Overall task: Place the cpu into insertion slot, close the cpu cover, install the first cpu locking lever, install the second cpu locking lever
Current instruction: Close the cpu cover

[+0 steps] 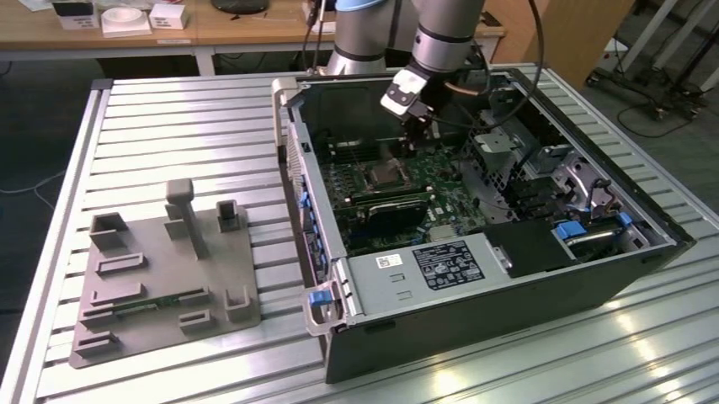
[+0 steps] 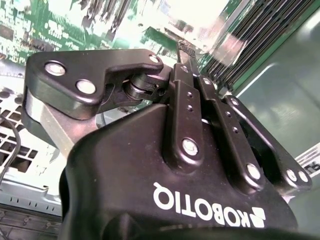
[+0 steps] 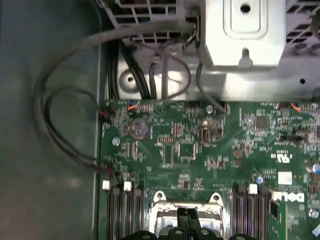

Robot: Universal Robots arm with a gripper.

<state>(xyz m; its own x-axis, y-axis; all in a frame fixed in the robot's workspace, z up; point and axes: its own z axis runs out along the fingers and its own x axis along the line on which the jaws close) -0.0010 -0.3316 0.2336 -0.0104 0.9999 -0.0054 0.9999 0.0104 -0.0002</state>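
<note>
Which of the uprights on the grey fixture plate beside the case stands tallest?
The wide-capped post near the fixture plate's far edge; it rises well above the short peg beside it and the squat block toward the exterior view's left.

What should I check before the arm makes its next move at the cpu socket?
1. Is the gripper lined up with the insertion slot? Ok: in the first wrist view it hangs right above the slot.
2. Is the state of the jaws known? Ok: they look shut in both wrist views.
3. Is the cpu in the grip or in the slot? Not in the grip: the jaws are shut on nothing. Whether it is in the slot, cannot tell: the gripper hides the slot's middle.
4. Is the cpu cover down? Cannot tell.
5. Are the cables away from the slot? Ok: they lie beside the board, apart from the slot.
</note>
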